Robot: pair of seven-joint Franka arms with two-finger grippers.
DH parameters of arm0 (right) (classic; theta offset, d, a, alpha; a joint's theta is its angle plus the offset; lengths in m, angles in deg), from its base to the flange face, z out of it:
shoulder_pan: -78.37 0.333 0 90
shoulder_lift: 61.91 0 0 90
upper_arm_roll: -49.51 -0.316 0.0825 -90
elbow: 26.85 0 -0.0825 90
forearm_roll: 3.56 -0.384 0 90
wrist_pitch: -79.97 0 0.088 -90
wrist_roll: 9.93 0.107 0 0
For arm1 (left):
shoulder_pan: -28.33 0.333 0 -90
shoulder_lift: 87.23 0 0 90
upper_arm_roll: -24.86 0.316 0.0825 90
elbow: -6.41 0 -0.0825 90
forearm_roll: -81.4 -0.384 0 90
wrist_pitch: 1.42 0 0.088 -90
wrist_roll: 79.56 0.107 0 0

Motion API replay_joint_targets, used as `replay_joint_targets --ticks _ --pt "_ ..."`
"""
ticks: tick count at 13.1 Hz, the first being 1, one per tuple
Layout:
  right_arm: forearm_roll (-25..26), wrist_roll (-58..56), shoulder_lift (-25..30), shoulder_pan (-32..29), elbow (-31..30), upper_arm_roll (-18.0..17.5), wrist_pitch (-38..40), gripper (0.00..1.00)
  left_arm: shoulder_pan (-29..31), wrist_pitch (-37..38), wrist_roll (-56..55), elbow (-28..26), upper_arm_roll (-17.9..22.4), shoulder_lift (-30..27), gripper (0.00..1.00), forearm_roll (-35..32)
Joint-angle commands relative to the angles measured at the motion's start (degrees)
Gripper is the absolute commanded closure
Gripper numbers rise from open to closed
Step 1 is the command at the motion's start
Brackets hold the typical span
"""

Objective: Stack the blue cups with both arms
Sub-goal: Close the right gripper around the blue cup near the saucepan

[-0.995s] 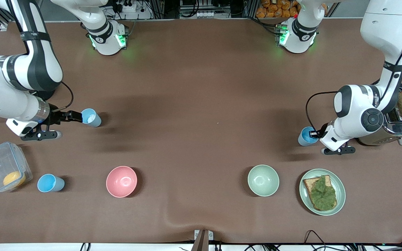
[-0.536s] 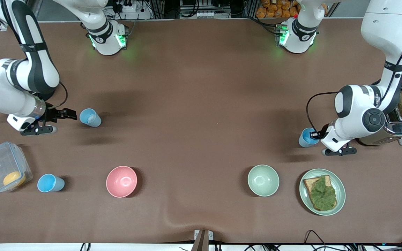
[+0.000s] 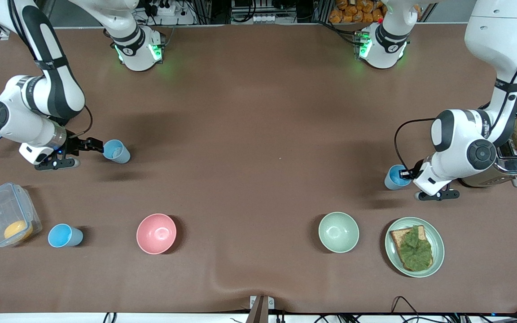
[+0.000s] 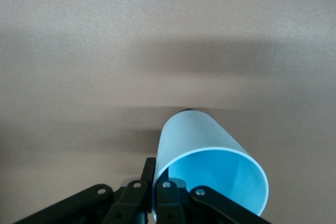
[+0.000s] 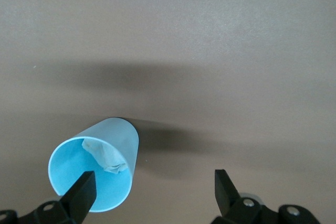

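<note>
A pale blue cup [image 3: 116, 151] with a crumpled scrap inside stands toward the right arm's end of the table. My right gripper [image 3: 97, 146] is open beside its rim. In the right wrist view one finger [image 5: 83, 193] overlaps the mouth of that cup [image 5: 107, 148] and the other stands well clear of it; the right gripper [image 5: 155, 190] holds nothing. A brighter blue cup [image 3: 394, 176] sits by the toaster, with my left gripper [image 3: 405, 172] shut on its wall. The left wrist view shows that gripper [image 4: 156, 184] pinching the rim of the cup [image 4: 202, 140], one finger inside and one outside. A third blue cup [image 3: 64, 236] stands nearer the front camera.
A clear lidded container [image 3: 6, 220] sits beside the third cup. A pink bowl [image 3: 156, 233], a green bowl [image 3: 338, 232] and a green plate [image 3: 438, 251] with toast and lettuce line the nearer part of the table. A toaster [image 3: 512, 162] holding bread stands under the left arm.
My right gripper drew back from the pale cup, then returned to its rim, while that arm's elbow shifted away from the front camera. The left arm and its cup stayed put.
</note>
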Motion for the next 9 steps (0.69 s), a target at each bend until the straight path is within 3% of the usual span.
replay_joint_targets --ticks 1,5,6,9 --pt "-1.3 -1.3 0.7 -1.0 -3.5 -0.9 -3.9 0.0 0.3 0.0 -0.2 0.5 -0.2 0.2 1.0 1.0" --pt "-1.9 -1.3 -0.2 -0.8 -4.8 -1.0 -5.7 0.0 0.3 0.0 -0.2 0.4 -0.2 0.3 1.0 1.0" --pt "-1.9 -1.3 -0.8 -0.7 -4.8 -1.0 -5.7 0.05 0.3 0.0 -0.2 0.5 -0.2 0.4 1.0 1.0" --pt "-4.0 -1.3 -1.9 0.9 -4.8 -0.9 -5.7 0.44 0.0 0.0 -0.3 0.4 -0.2 0.4 1.0 1.0"
